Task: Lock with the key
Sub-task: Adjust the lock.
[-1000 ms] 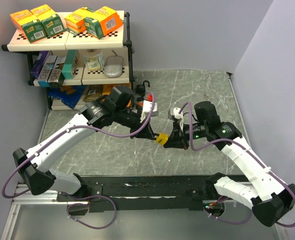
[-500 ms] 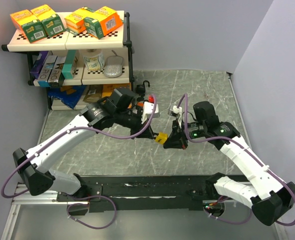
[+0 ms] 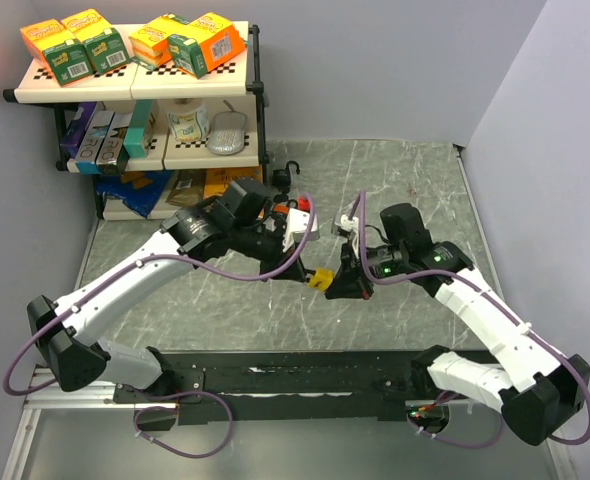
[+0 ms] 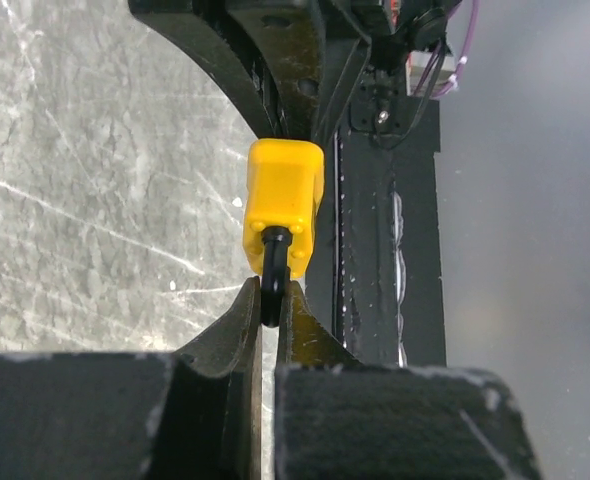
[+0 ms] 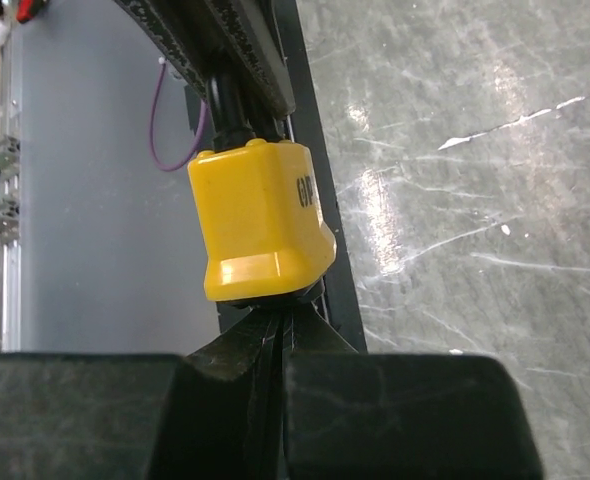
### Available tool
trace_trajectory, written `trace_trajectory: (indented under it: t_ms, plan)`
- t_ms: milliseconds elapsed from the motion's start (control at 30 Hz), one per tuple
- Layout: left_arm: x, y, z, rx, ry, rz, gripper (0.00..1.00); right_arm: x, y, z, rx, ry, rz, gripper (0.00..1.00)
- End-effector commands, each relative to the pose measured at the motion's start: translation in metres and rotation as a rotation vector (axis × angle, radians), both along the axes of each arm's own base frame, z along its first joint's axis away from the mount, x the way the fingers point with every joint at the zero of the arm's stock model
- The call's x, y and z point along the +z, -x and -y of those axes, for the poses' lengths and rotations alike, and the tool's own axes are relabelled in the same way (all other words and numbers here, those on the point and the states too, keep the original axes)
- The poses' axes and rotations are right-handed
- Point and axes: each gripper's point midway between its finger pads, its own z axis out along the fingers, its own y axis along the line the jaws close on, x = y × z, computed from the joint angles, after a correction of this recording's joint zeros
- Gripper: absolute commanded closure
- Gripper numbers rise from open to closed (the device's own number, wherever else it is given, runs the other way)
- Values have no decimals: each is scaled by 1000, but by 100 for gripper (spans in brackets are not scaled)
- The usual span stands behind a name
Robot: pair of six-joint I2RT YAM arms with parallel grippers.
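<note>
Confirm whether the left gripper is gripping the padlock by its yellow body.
No, the left gripper pinches the black shackle of the padlock, whose yellow body sticks out free.

Yellow padlock [image 3: 321, 278] w/ black shackle [image 4: 272, 285], mid-air over table [image 3: 415, 180] centre, approx horiz.

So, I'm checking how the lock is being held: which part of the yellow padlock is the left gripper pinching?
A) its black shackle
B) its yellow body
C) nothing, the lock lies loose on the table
A: in the left wrist view the left gripper is shut on the black shackle, with the yellow padlock body sticking out beyond its fingertips.
</note>
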Motion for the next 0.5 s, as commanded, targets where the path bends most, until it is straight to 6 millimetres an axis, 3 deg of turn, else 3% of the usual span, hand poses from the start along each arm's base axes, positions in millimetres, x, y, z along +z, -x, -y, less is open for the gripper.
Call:
trace_trajectory:
  t_ms: [0,67,167,200,267,300,400,467]
  plan:
    - [21,32,23,-165,155,-59,99,89,-12,-18,110,-230,423,100]
    - [27,18,13,-119,173,-78,99,85,-16,-5,66,-199,451,97]
    - [34,5,5,-60,186,-102,99,70,-21,13,2,-121,469,66]
    - [35,3,4,-43,185,-112,99,67,-28,21,-40,-95,475,46]
    - [34,-1,3,-21,178,-115,99,61,-36,35,-97,-35,497,30]
    - [33,-2,3,0,171,-138,99,62,-41,42,-127,-16,517,16]
    - [31,-23,10,156,151,-194,99,67,-51,52,-168,34,624,4]
    - [30,-35,17,231,136,-254,99,74,-54,52,-164,28,700,1]
